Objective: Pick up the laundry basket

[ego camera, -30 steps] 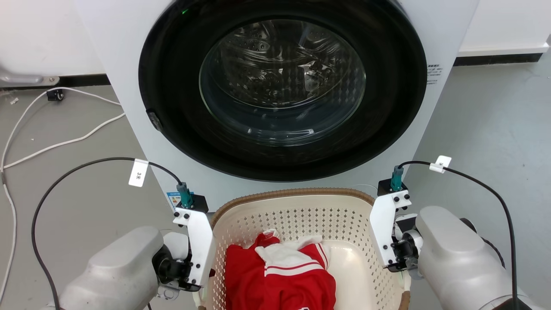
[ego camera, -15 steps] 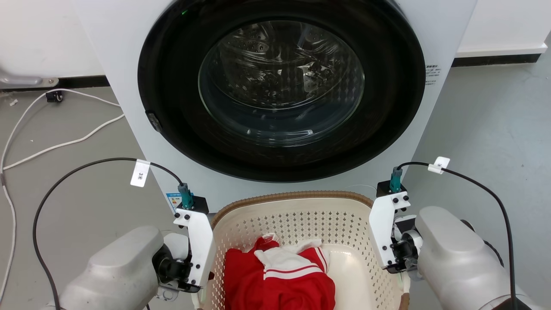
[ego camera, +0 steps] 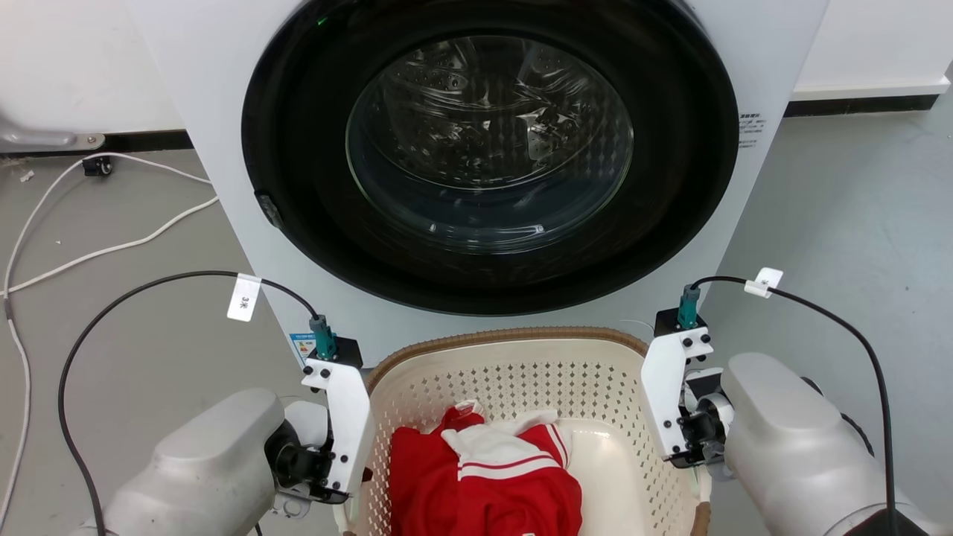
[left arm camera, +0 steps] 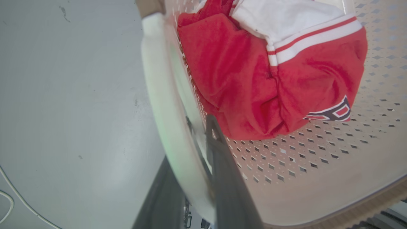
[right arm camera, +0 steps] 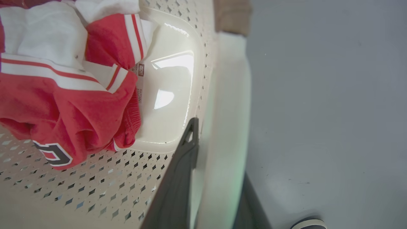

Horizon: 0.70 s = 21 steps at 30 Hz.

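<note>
The laundry basket ran off the head view's bottom edge, so I couldn't see its near end. Its blurred left handle hid the tip of my left outer finger. The right handle likewise hid the tip of my right outer finger.

Laundry corner in a bare test room, more lab than home.
Front-loading washing machine with a round glass door stands on a plain grey floor, against a white wall with a dark skirting strip. Loose white cables trail across the floor beside it. Laundry basket close before the door, red-and-white garment inside.
</note>
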Tool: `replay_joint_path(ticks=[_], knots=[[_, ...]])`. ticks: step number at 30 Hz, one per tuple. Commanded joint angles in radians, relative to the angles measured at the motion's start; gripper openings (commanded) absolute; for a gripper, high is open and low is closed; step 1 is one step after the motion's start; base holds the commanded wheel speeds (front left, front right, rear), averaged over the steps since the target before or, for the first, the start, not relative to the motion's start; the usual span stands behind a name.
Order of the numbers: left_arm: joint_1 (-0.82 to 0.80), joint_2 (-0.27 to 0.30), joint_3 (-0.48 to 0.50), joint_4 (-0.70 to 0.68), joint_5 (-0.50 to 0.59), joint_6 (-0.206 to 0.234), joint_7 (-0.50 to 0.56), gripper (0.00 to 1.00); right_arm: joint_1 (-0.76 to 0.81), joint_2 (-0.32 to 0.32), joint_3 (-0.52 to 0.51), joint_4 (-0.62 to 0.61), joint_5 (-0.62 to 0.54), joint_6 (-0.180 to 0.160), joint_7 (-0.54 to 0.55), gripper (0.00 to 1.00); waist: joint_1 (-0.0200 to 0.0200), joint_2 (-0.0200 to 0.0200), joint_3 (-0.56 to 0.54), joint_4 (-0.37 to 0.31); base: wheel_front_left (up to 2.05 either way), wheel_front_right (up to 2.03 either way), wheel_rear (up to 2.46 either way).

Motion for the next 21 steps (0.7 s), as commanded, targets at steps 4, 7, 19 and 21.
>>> replay_joint_path(ticks=[4,7,19,21], knots=[[-0.010,-0.010,-0.006,-0.008,0.001,-0.011,0.003,0.00,-0.024,0.002,0.013,-0.005,0.008,0.005,-0.005,0.00,0.0000,0.0000,0.000,0.001,0.00,0.00,0.00],[-0.010,-0.011,-0.006,-0.008,0.003,-0.011,0.005,0.00,-0.022,0.003,0.020,-0.011,0.019,0.005,-0.003,0.00,0.0000,0.0000,-0.001,0.002,0.00,0.00,0.00],[-0.012,-0.006,-0.006,-0.008,0.009,-0.011,0.009,0.00,-0.031,0.003,0.038,-0.001,0.038,0.005,-0.007,0.00,0.0000,0.0000,0.000,0.005,0.00,0.00,0.00],[-0.011,-0.004,-0.006,-0.008,0.006,-0.011,0.008,0.00,-0.031,0.003,0.041,0.000,0.042,0.005,-0.006,0.00,0.0000,0.0000,0.000,0.005,0.00,0.00,0.00]])
